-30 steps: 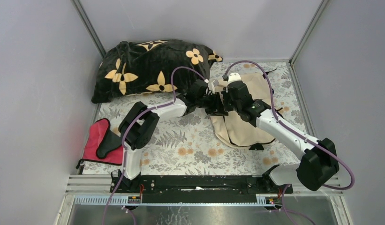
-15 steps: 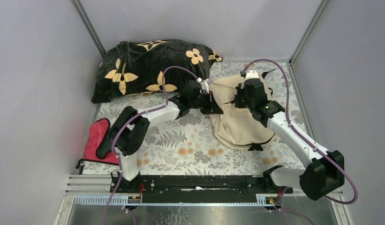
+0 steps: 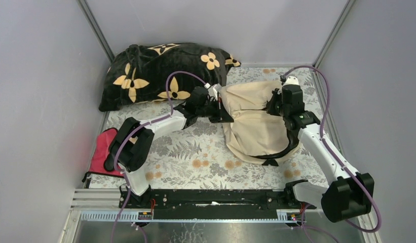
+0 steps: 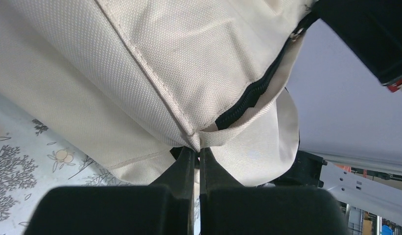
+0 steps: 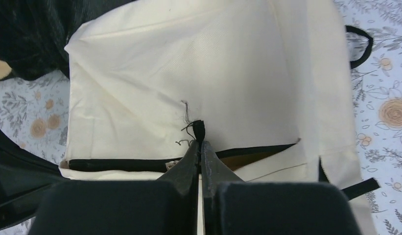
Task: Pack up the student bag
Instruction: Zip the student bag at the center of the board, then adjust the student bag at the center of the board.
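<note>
Where the bag (image 3: pixel 256 134) lies at two o'clock on the worktop (image 3: pixel 195 152), just beside the pillow (image 3: pixel 160 71), the top view has the left fingers (image 3: pixel 222 105) at its nine o'clock edge and the right fingers (image 3: pixel 275 105) over its upper middle. Left wrist view: fingers pinched together on the bag's cream seam (image 4: pixel 211 138). Right wrist view: fingers clamped on its black zipper tab (image 5: pixel 199 128).

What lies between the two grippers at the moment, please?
The top of the student bag, pulled taut between the left gripper and right gripper, with its dark zipper; the top view shows it.
</note>
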`<state>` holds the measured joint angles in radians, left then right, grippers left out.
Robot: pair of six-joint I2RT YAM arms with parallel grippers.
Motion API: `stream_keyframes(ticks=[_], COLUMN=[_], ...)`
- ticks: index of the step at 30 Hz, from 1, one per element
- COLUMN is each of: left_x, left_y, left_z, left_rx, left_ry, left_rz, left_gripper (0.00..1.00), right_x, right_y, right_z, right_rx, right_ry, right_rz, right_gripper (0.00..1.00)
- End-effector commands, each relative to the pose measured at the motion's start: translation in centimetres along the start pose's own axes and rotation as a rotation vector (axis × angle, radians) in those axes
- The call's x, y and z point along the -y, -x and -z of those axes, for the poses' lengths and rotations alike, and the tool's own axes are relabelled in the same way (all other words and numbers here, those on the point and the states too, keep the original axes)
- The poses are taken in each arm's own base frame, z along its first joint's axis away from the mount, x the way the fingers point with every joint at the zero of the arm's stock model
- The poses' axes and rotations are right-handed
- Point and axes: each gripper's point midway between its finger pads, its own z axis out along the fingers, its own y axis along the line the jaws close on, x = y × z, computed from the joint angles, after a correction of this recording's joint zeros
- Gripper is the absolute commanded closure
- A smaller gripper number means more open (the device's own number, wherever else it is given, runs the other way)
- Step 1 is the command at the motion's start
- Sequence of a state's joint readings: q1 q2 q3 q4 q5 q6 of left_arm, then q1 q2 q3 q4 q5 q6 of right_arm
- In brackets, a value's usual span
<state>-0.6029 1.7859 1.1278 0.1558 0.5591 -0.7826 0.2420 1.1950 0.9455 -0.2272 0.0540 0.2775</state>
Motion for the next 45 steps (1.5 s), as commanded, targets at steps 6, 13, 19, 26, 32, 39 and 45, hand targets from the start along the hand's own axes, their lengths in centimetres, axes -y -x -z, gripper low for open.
stream_keyframes(ticks=[6,13,19,26,32,39,45], left_x=[-2.3,-3.5,-3.6,-3.3,-2.7,-1.0,-0.7], left_y=[0.3,0.6,1.6,1.2,0.8,0.6,3.4], left_z=[1.9,3.1,4.6,4.9,4.5,2.4,2.3], left_rx=[-0.009,0.005,0.036,0.024,-0.007,-0.042,0.025], left_ry=[0.071,0.095,0.094,0.070,0.018,0.026,0.070], left_rz=[-0.016,-0.011,-0.026,-0.040,-0.048,-0.102,-0.099], left_gripper=[1.00,1.00,1.00,1.00,1.00,1.00,1.00], right_x=[3.9,9.8,12.0,12.2,12.2,10.4,12.0], right_y=[4.7,3.3,2.2,2.0,2.8,5.0,1.8], right_z=[1.8,1.5,-0.1,-0.8,0.3,2.7,5.5], right_rx=[0.176,0.182,0.152,0.118,0.137,0.153,0.158], right_ry=[-0.144,-0.329,-0.392,-0.408,-0.422,-0.367,-0.449], right_rz=[-0.030,-0.097,-0.114,-0.118,-0.132,-0.168,-0.201], right_gripper=[1.00,1.00,1.00,1.00,1.00,0.35,0.41])
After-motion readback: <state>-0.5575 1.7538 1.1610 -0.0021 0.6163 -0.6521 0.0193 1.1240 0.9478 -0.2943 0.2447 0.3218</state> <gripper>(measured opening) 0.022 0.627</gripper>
